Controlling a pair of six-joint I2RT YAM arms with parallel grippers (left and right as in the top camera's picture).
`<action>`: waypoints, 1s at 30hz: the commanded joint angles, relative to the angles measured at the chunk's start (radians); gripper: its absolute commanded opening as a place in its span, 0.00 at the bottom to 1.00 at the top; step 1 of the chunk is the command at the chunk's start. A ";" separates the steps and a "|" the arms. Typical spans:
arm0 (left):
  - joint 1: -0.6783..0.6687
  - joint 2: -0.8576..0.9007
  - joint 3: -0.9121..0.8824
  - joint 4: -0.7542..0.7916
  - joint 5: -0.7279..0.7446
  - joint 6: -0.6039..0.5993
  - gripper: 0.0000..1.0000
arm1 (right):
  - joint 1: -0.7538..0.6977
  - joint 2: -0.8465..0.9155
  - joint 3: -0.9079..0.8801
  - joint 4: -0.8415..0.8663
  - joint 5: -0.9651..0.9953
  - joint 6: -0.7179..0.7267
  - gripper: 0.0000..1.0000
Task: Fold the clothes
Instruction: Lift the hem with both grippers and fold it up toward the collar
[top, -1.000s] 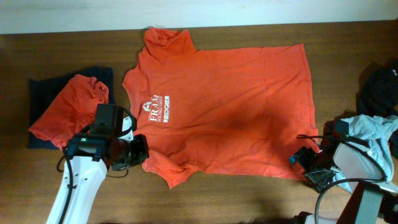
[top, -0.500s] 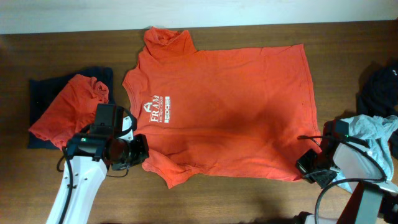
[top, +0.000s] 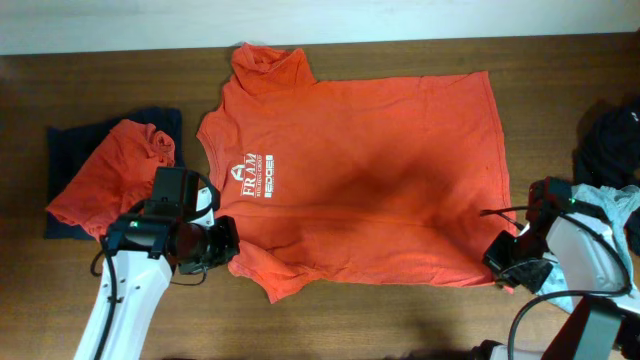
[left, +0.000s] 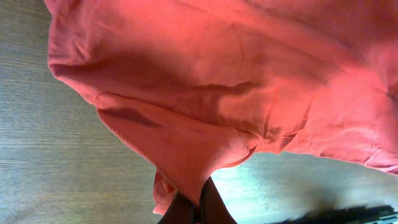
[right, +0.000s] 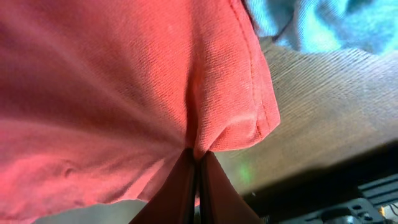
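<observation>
A red-orange cotton T-shirt (top: 370, 190) with white chest print lies spread flat on the brown wooden worktop (top: 400, 320). The left hand (top: 228, 245) is pinched closed on its near sleeve, the right hand (top: 503, 258) on its near hem corner, likely to lift that edge for folding.

The right gripper (top: 500, 260) stood a second ago with its fingers (right: 179, 190) apart, just off the T-shirt's (top: 370, 170) hem corner (right: 252, 121) near the counter's (top: 400, 320) front right. Now the fingers are pressed together, with a fold of that orange corner pinched between the tips. The gripper has also shifted slightly toward the counter's right edge. The corner fabric now bunches at the fingertips.
</observation>
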 joint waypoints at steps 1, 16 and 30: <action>0.003 -0.003 0.085 -0.003 0.004 0.041 0.01 | -0.001 -0.010 0.060 -0.008 -0.015 -0.033 0.04; 0.003 0.004 0.199 0.103 -0.080 0.065 0.00 | -0.001 -0.005 0.111 0.141 -0.217 -0.029 0.04; 0.003 0.056 0.199 0.256 -0.171 0.095 0.01 | -0.001 0.026 0.111 0.423 -0.287 0.024 0.04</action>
